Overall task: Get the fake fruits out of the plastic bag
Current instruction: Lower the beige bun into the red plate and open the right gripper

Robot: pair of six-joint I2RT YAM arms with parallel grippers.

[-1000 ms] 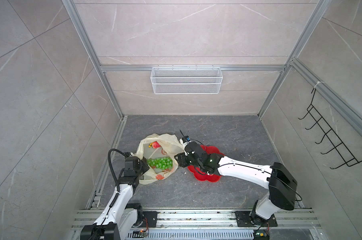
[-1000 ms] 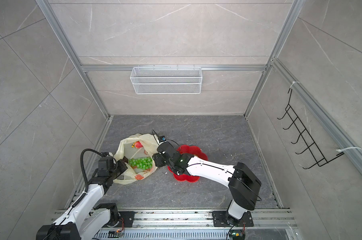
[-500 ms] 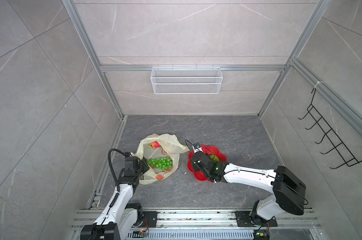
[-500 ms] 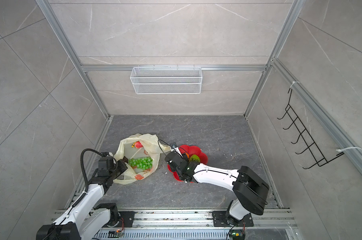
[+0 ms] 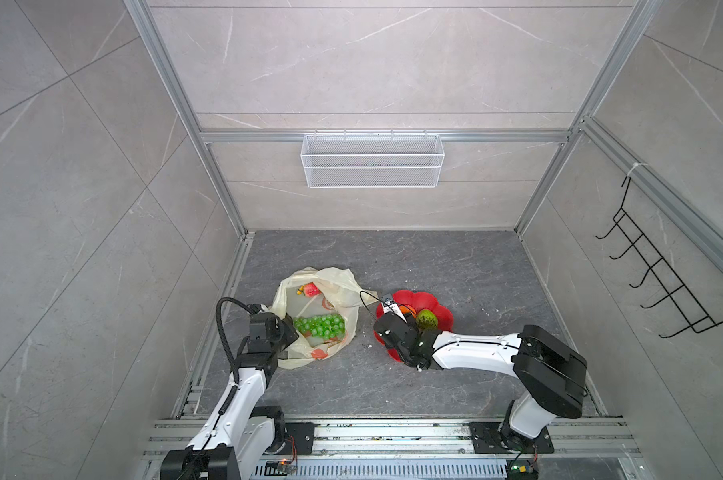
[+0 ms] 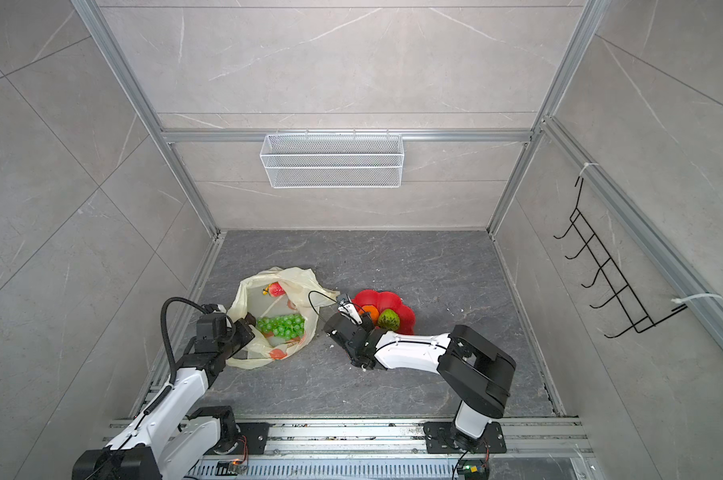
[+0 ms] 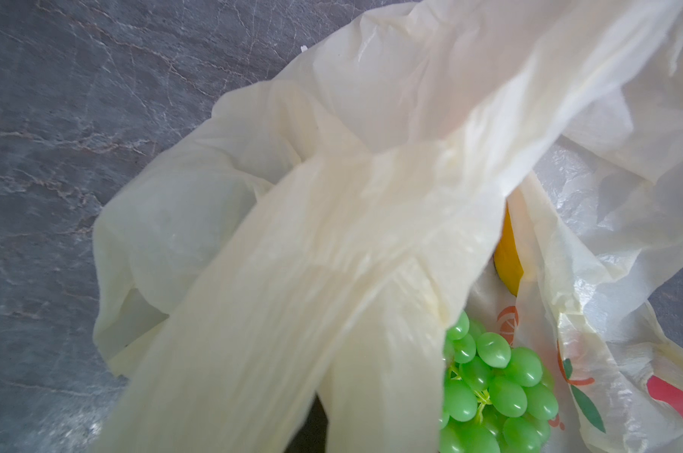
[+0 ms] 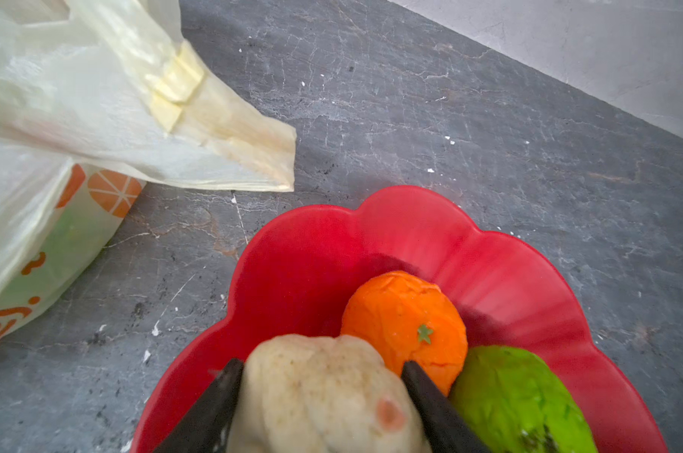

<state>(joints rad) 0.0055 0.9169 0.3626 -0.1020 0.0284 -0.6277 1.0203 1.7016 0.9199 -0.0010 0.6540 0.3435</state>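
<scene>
Right hand clamps the beige ball over the red plate at lower centre, left hand pinches the plastic bag, grapes inside; we fear release bumps the orange, rolling fruit off.

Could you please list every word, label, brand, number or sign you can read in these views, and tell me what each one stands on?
No text can be read in any view.
plastic bag: the orange printed strokes beside its fruit pictures may be lettering, but they are crumpled and cut off, so unreadable.
red plate and wire basket: no text or sign shows.
</scene>
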